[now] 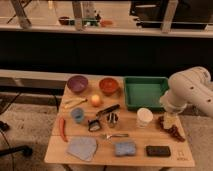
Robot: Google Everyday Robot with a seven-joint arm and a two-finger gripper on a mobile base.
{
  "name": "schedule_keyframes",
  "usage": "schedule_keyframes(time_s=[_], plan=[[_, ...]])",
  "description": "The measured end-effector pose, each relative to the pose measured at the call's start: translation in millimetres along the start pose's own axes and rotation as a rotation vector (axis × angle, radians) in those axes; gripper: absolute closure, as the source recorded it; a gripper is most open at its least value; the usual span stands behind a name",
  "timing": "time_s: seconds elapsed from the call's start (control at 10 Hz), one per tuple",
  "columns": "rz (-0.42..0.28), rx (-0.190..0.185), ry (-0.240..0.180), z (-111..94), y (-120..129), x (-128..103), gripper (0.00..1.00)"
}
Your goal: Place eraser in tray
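Observation:
The eraser, a small flat black block, lies near the table's front right corner, to the right of a blue sponge. The green tray stands at the back right of the table with nothing visible in it. My white arm comes in from the right, and its gripper points down over the table's right edge, in front of the tray and behind the eraser. It is open and holds nothing; the eraser lies apart from it.
A white cup stands left of the gripper and a dark red object lies just below it. Purple bowl, orange bowl, an orange fruit, a blue cup, a black clip and a grey cloth fill the left half.

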Motion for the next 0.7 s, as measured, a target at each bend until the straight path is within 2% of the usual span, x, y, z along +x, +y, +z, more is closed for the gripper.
schedule_keyframes(time_s=[0.2,0.7], plan=[[0.004,0.013,-0.001,-3,13,1,0.2],[-0.018,0.008,-0.024,-16,37,-7,0.2]])
